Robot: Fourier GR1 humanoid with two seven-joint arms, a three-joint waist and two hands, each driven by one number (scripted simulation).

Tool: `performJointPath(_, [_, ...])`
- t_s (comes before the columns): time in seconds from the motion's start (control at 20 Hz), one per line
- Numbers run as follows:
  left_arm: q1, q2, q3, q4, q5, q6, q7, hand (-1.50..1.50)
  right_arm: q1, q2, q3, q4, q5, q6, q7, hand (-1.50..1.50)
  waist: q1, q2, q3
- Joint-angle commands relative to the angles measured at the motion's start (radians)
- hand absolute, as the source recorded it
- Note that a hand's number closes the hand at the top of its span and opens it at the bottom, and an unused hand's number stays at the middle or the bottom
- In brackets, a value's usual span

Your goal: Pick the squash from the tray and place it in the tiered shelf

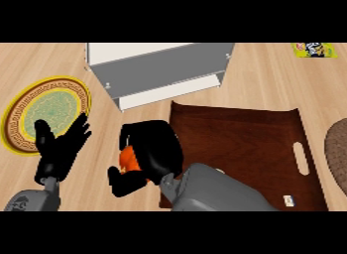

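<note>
An orange squash (128,159) shows as a small patch inside my right hand (153,151), whose fingers and thumb curl round it and hide most of it. Hand and squash sit at the left edge of the dark brown wooden tray (242,149), partly over the counter. The white tiered shelf (158,74) stands just beyond, at the top middle. At the lower left my left hand (59,146) rests open, fingers up, over the rim of the plate.
A round plate (48,113) with a yellow patterned rim and green centre lies at the left. A brown woven mat (346,154) sits at the right edge. A small yellow-green packet (315,49) lies at the top right.
</note>
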Motion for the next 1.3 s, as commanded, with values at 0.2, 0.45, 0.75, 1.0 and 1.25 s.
performJointPath(0.2, [0.041,0.010,0.026,-0.030,-0.005,0.033,0.036,0.00,-0.302,0.000,-0.025,-0.295,0.038,-0.021,0.363,1.50,-0.052,-0.011,-0.004])
performJointPath(0.45, [0.069,0.020,0.023,-0.062,-0.007,0.007,0.038,0.00,-0.439,0.000,-0.208,-0.348,0.005,0.133,0.457,1.50,-0.062,-0.007,-0.004])
performJointPath(0.75, [0.044,-0.016,0.025,-0.021,-0.023,0.026,0.009,0.00,-0.602,0.000,-0.423,-0.174,-0.030,0.166,0.400,1.50,-0.058,-0.001,-0.005])
performJointPath(1.0, [0.033,0.022,0.068,0.005,0.013,-0.036,0.001,0.00,-0.697,-0.022,-0.541,-0.047,-0.035,0.198,0.349,1.50,-0.056,0.000,-0.005])
performJointPath(1.25, [0.031,-0.017,0.037,-0.014,-0.026,0.009,0.018,0.00,-0.804,-0.065,-0.662,0.178,-0.050,0.196,0.186,1.50,-0.047,0.004,-0.005])
